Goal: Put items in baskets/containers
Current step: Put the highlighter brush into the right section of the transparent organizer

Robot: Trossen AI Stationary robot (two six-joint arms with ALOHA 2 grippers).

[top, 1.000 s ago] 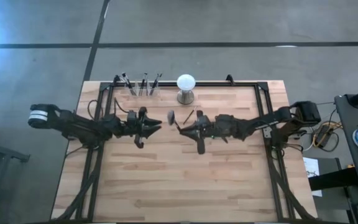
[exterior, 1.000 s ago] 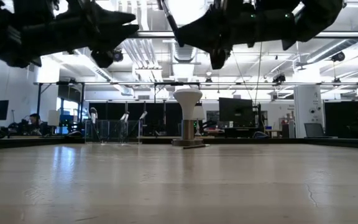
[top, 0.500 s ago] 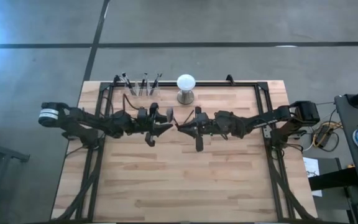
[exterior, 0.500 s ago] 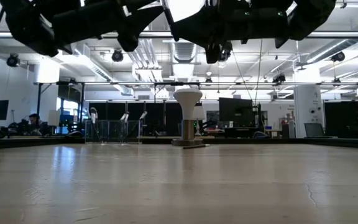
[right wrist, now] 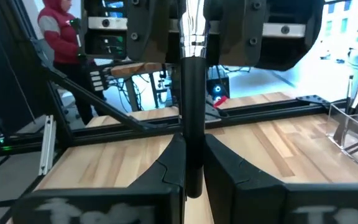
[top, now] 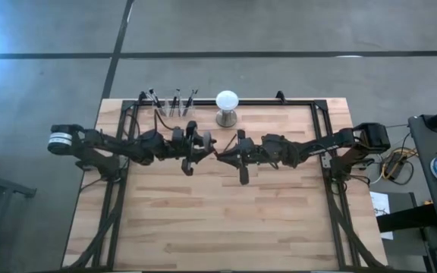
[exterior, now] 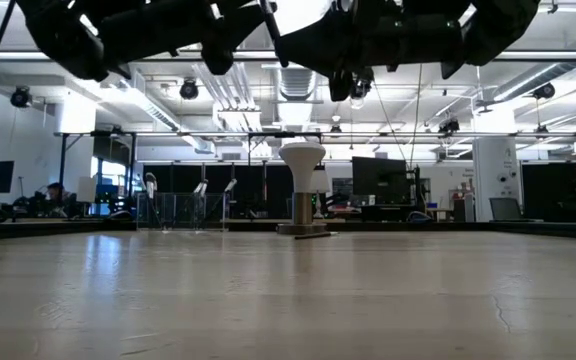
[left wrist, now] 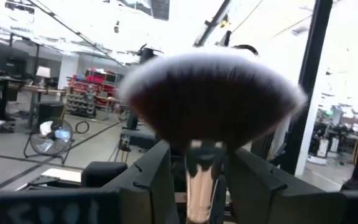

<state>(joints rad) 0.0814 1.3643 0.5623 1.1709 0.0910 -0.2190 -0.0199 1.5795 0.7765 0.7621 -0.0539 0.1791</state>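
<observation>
The black fan-headed brush [top: 208,141] is in the air over the middle of the table, between my two grippers. My left gripper [top: 201,145] reaches in from the table's left and is part open around it. My right gripper [top: 220,152] comes from the right and is shut on it. The fan head [left wrist: 210,99] fills the left wrist view. Three clear cups [top: 171,111] stand in a row at the far edge, with slim brushes [top: 175,100] upright in them. My left gripper [left wrist: 201,165] has the brush's ferrule [left wrist: 201,186] between its two fingers, just under the fan head. It comes level from the table's left, fingers across the brush. My right gripper [right wrist: 192,152] pinches the dark handle [right wrist: 192,93] between its two fingers, near the free end. It comes level from the table's right, fingers across the handle. The brush is lifted clear of the table.
A white globe on a metal stand [top: 227,102] stands at the far edge, right of the cups and just beyond the grippers. A black frame [top: 317,114] runs along the table's sides and far edge. Bare wooden top [top: 226,220] lies toward the near edge. A person [right wrist: 58,37] stands beyond the table.
My left gripper has moved toward the table's right and a little toward the far edge, up to the fan brush that my right gripper holds, and now has its fingers at the ferrule. My right gripper and the brush have stayed almost where they were.
</observation>
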